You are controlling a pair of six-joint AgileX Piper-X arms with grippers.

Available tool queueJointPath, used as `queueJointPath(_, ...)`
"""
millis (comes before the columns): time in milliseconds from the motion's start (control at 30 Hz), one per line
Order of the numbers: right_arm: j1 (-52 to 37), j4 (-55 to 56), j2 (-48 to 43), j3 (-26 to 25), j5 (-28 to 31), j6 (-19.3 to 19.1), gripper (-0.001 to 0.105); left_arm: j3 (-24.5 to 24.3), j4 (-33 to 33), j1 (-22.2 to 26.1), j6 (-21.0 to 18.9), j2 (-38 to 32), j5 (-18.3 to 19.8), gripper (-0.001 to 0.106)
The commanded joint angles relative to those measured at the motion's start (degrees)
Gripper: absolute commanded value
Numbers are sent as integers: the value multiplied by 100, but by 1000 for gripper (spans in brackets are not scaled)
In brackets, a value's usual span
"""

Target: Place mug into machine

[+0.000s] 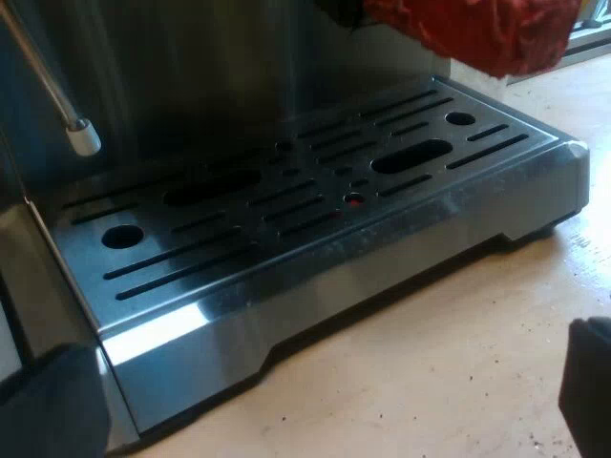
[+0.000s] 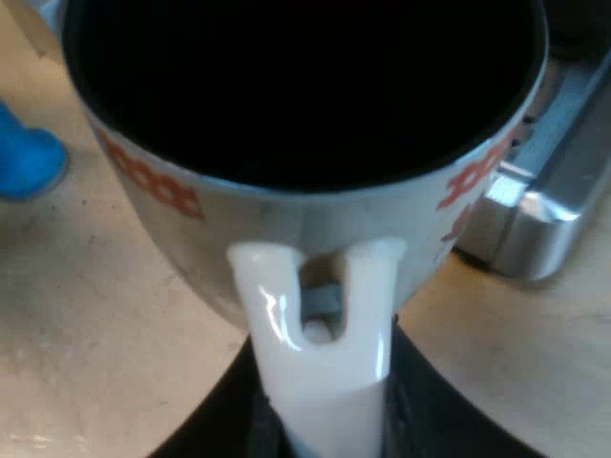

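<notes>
Mug [image 2: 286, 219], white glazed ceramic with a band of small red-orange figures under its rim and a dark inside, is held by your right gripper [image 2: 325, 429]. The black fingers [image 2: 434, 420] press on either side of its flat, glossy handle, which forks where it joins the wall. You cannot tell whether its base touches the table [image 2: 86, 315], a pale wooden top with fine dark specks. Just beyond the mug on one side stands the blue tamper [image 2: 24, 157], rounded and matt, apart from it. On the other side, the brushed-steel corner of the espresso machine [image 2: 544, 210] is near the mug's wall without touching it, so the mug is outside the machine, beside its base. Your left gripper [image 1: 315, 405] is spread wide and holds nothing, and its dark fingers [image 1: 48, 401] hang over the wood just before the machine's front. Past them lies the drip tray [image 1: 315, 210], a flat sheet-metal grid cut with long slots, two larger oval openings and round holes, with a bevelled, shiny front edge and a small red glint near its middle. Over one end of the tray, close to the machine's steel wall, slants the thin steam wand [image 1: 57, 95], which ends in a pale tip clear of the grid. Farthest off, above the tray's other end, the red end of the holder's handle [image 1: 477, 29] juts out, blurred.
</notes>
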Motion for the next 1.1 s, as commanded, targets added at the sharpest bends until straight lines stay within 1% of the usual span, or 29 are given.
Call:
queueJointPath(33,660,-1300,676,-82,623,386,0,-32,-125,-12,-112,-8,-108,98)
queueJointPath(100,928,-1908,1220,-82,886,599,0,-32,-171,-12,-112,-8,-108,98)
queueJointPath(167,1043,-2307,1582,-82,1036,715,0,-32,-218,-12,-112,-8,-108,98)
queueJointPath(267,1107,-2733,2158,-234,1172,706,0,-32,-331,-12,-112,-8,-89,98)
queueJointPath(333,1106,-2760,2342,-341,1184,703,0,-32,-344,-12,-112,-8,-89,98)
queueJointPath(367,1106,-2810,2668,-549,1299,677,0,-32,-344,-12,-112,-8,-89,98)
queueJointPath(400,1095,-2819,2808,-691,1319,656,0,-32,-344,-12,-112,-8,-89,98)
queueJointPath(567,1095,-3010,3439,-1107,1331,567,0,-32,-344,-12,-112,-8,-78,98)
queueJointPath(600,1095,-3067,3521,-1139,1331,567,0,-32,-358,-12,-112,-8,-48,98)
queueJointPath(700,1095,-3152,3978,-1485,1320,553,0,-32,-369,-12,-112,-8,272,98)
queueJointPath(867,1095,-3149,4511,-1999,1320,512,0,-32,-369,-12,-112,-8,413,98)
queueJointPath(967,1095,-3149,4819,-2254,1320,515,0,-32,-369,-12,-112,-8,413,98)
queueJointPath(1100,1095,-3241,5082,-2439,1333,510,0,-32,-369,-12,-112,-8,426,98)
